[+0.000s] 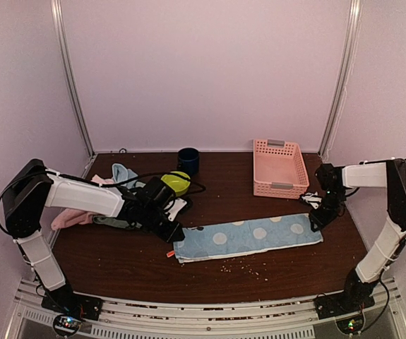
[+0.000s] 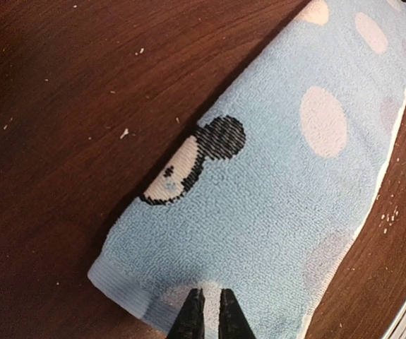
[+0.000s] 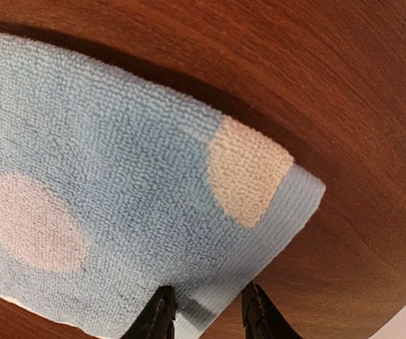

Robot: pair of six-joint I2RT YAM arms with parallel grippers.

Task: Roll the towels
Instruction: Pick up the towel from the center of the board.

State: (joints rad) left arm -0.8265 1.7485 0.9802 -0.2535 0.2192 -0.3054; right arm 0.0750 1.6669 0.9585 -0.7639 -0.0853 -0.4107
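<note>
spotted towel [image 1: 248,236] lies flat as a long strip on the tabletop [image 1: 118,261], left to right, toward the near edge and right of centre. light blue terry, pale round patches, a small black-and-white cartoon face near its left end; white edging along the near side.

left gripper [image 1: 174,234] at the strip's left end, jaws nearly together over the hem; cannot tell if cloth is nipped. right gripper [image 1: 315,222] at the right end, fingers moderately apart over the edge by the corner.

pink towel [image 1: 67,219] and pale blue towel [image 1: 123,172] are heaped at the left edge. pink basket [image 1: 258,169] is by the far right corner.
</note>
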